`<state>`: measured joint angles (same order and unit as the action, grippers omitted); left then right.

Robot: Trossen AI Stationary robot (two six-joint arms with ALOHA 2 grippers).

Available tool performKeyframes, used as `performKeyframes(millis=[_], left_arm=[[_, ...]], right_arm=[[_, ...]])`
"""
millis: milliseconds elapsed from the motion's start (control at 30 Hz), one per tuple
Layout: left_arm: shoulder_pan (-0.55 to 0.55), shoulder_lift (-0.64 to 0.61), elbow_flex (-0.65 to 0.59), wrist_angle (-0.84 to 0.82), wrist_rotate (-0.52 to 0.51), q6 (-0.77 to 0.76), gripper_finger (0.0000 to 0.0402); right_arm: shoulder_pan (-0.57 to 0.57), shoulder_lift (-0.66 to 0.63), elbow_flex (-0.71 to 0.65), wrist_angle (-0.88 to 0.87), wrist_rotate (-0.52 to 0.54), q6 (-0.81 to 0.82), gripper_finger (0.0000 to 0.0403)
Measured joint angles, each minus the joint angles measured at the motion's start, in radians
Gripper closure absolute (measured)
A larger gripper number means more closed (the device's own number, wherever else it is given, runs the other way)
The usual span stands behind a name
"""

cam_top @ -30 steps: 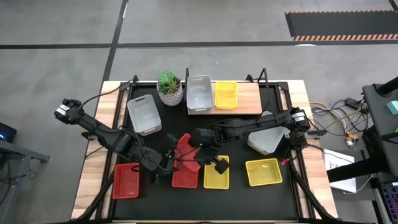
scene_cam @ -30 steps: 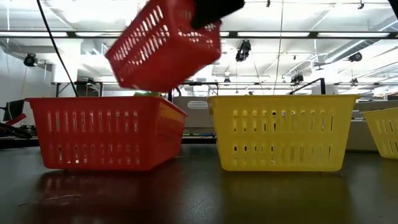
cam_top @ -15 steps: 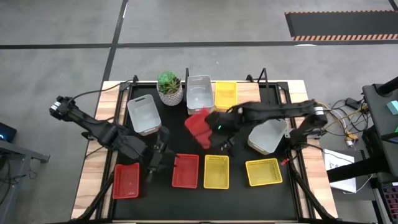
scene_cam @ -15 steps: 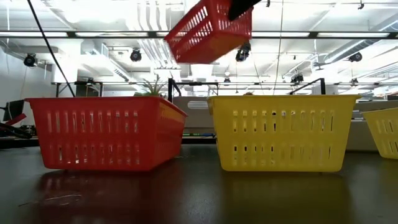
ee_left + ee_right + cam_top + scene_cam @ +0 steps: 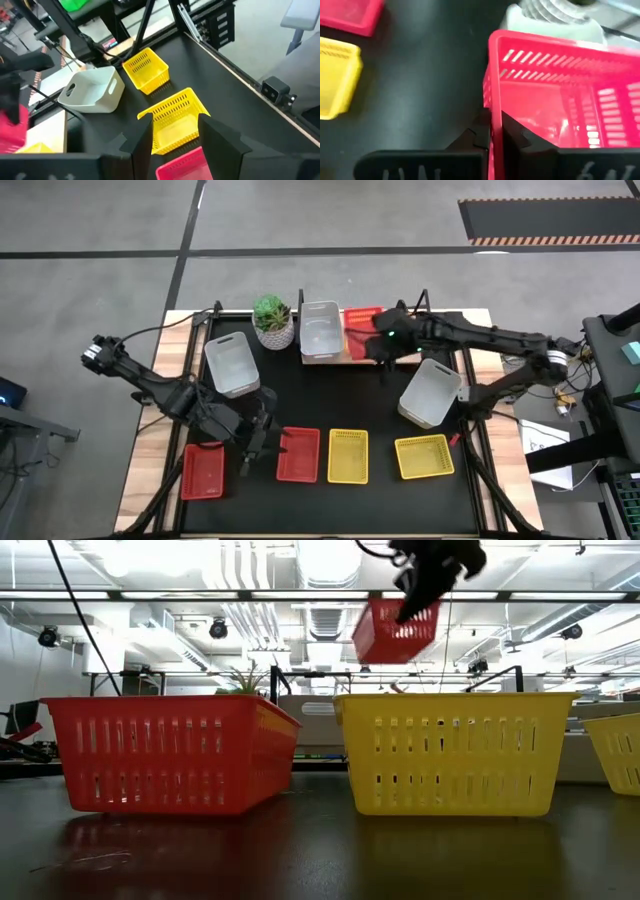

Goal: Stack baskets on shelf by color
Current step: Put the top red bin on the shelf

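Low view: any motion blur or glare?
Low view: the carried red basket and right gripper are smeared by motion; ceiling lights blow out; the mat mirrors the baskets. Left wrist view: edges soft. High view: evenly lit.

The carried basket (image 5: 362, 316) is red with slotted sides, over the light-brown shelf (image 5: 436, 338). Two red baskets (image 5: 298, 455), three yellow baskets (image 5: 348, 456) and translucent white-grey baskets (image 5: 232, 364) sit around the black mat (image 5: 330, 400); the plant (image 5: 270, 311) is green.
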<state>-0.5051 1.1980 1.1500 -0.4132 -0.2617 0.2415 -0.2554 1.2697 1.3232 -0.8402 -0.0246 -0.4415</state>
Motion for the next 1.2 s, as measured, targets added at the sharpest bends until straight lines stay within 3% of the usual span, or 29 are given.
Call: performKeyframes(millis=[233,500,700,1200], left_arm=[[-0.010,0.024,-0.020,0.080,0.003,-0.040,0.0260],[-0.047,0.020,-0.147,0.234,0.009,-0.078,0.0260],[-0.047,0.011,-0.160,0.296,0.005,-0.079,0.0260],[-0.052,0.005,-0.230,0.404,0.002,-0.081,0.0260]], right_arm=[[-0.196,-0.157,-0.220,0.184,-0.181,-0.014,0.0394],[-0.309,-0.243,-0.369,0.179,-0.186,0.079,0.0394],[-0.336,-0.268,-0.410,0.159,-0.176,0.070,0.0394],[-0.376,-0.191,-0.498,0.173,-0.112,-0.005,0.0394]])
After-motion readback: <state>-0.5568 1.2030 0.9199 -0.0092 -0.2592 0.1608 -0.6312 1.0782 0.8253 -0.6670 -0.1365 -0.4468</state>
